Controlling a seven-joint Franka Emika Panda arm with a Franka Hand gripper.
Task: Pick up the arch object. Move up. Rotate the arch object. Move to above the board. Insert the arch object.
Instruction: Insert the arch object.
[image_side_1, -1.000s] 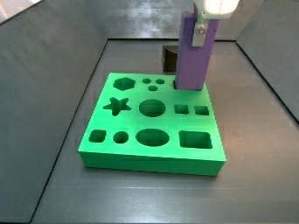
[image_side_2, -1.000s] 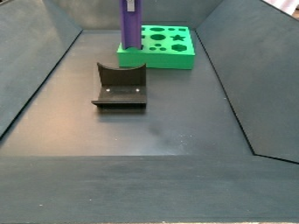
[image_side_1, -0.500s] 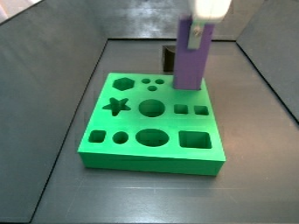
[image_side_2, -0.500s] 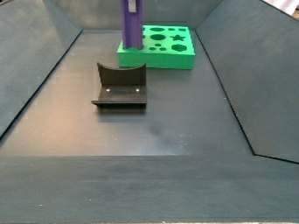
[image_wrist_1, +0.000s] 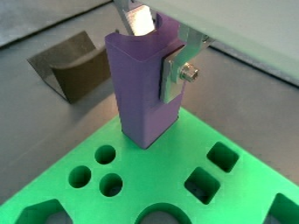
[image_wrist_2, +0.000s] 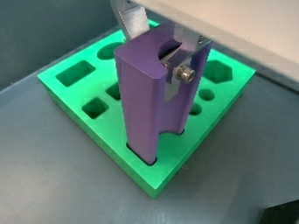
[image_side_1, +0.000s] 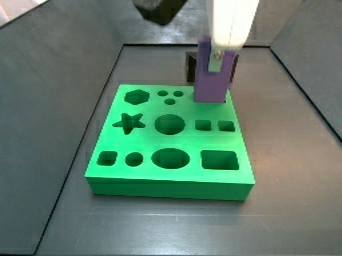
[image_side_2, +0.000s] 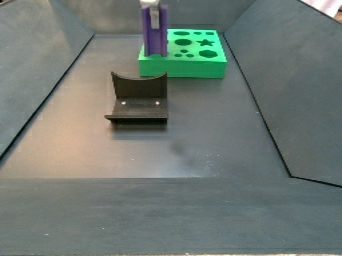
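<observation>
Fixture (image_side_2: 136, 98): dark bracket on floor, nearest in side view, apart from board. Board (image_side_2: 201, 55): green slab behind it. Arch object (image_wrist_2: 152, 101): purple prism, upright, lower end sunk in hole at board's corner. Gripper (image_wrist_2: 163, 63): above board, fingers clamped on prism's top.

hand (image_side_1: 218, 55) blurred, arch object (image_wrist_2: 152, 101) base hidden

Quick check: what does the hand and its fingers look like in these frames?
The hand at the green board's corner has flat silver metal finger plates, one carrying a round screw head, in both wrist views. Above them a side view shows a pale, whitish body, overexposed. No cables or markings are visible.
</observation>
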